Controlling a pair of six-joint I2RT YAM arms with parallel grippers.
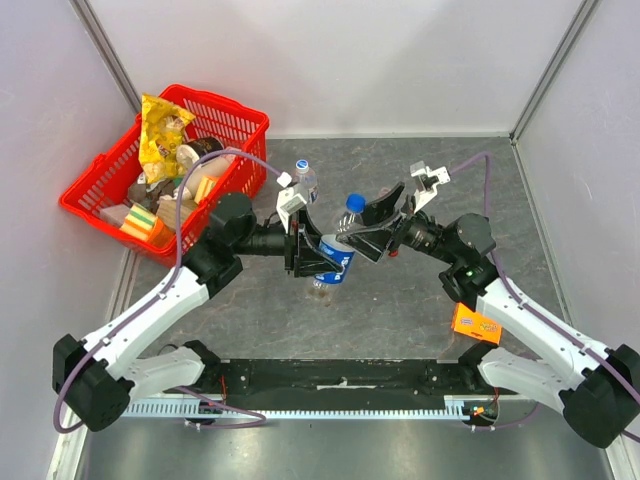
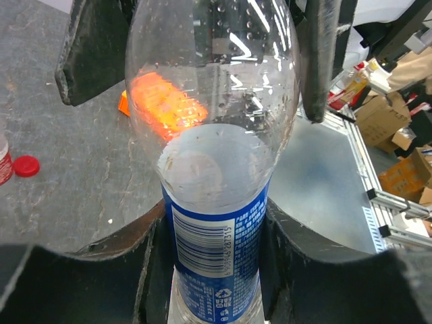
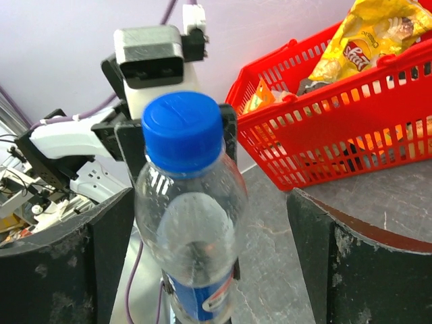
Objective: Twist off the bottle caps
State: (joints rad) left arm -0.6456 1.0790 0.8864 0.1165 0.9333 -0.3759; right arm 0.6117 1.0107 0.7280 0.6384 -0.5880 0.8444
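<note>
My left gripper (image 2: 212, 250) is shut on the blue-labelled bottle (image 1: 333, 256) at its label and holds it tilted above the table. The bottle's blue cap (image 3: 182, 131) is screwed on its neck and points toward my right gripper (image 3: 209, 263). That gripper is open, one finger on each side of the bottle's shoulder, touching neither side. A second clear bottle (image 1: 305, 180) with a white and blue cap stands behind. In the left wrist view a loose red cap (image 2: 27, 165) lies on the table beside a red-labelled bottle (image 2: 3, 165) at the frame's left edge.
A red basket (image 1: 100, 180) full of snacks sits at the back left, close to the left arm. An orange packet (image 1: 475, 323) lies on the table by the right arm. Grey walls close in the back and both sides.
</note>
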